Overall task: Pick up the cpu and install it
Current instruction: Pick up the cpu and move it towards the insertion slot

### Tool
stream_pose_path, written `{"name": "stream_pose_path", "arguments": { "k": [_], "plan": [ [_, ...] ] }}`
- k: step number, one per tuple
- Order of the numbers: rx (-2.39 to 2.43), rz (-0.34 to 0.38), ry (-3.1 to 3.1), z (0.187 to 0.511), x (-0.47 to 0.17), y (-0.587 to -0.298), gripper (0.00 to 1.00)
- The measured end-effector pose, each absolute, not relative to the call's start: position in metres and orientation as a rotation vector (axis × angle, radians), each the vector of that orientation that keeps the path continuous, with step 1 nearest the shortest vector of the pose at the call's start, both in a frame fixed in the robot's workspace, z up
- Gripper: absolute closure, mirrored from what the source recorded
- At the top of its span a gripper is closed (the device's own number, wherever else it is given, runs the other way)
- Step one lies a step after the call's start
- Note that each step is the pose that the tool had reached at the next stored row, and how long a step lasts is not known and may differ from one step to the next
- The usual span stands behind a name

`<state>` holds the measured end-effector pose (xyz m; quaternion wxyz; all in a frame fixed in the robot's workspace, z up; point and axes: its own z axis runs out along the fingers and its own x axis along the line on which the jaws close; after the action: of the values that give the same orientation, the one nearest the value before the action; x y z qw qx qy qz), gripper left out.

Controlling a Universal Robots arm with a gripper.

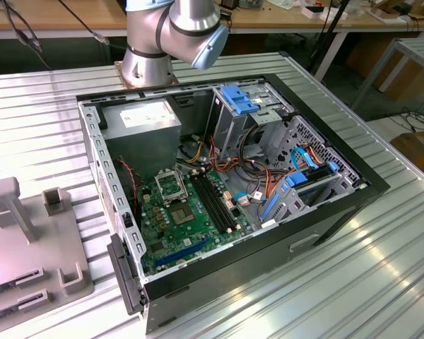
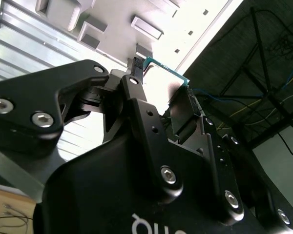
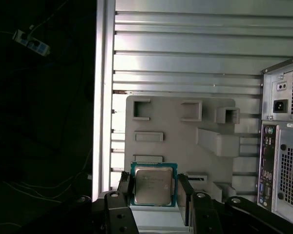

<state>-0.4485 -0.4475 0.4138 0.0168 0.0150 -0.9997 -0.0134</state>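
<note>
Over the grey holder tray (image 3: 176, 146), just beside the open computer case (image 1: 219, 282), the gripper (image 3: 155, 189) is clamped on the cpu (image 3: 153, 184), one finger on each opposite edge. The pick-up looks done. Installing is left, and the motherboard socket (image 1: 171, 186) inside the case seems empty. The chip is small, flat and square, with a dull silver lid and a thin green rim.

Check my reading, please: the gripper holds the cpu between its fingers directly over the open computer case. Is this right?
Not quite. The gripper does hold the cpu between its fingers, but over the grey holder plate, not over the open case. The first wrist view shows the plate behind the cpu and the computer case off to one side.
</note>
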Motion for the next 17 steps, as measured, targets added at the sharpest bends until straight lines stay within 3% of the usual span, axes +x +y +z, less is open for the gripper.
{"name": "stream_pose_path", "arguments": {
  "k": [17],
  "plan": [
    [0.047,-0.042,-3.107,0.4238,-0.4465,-0.4476,0.53]
  ]
}}
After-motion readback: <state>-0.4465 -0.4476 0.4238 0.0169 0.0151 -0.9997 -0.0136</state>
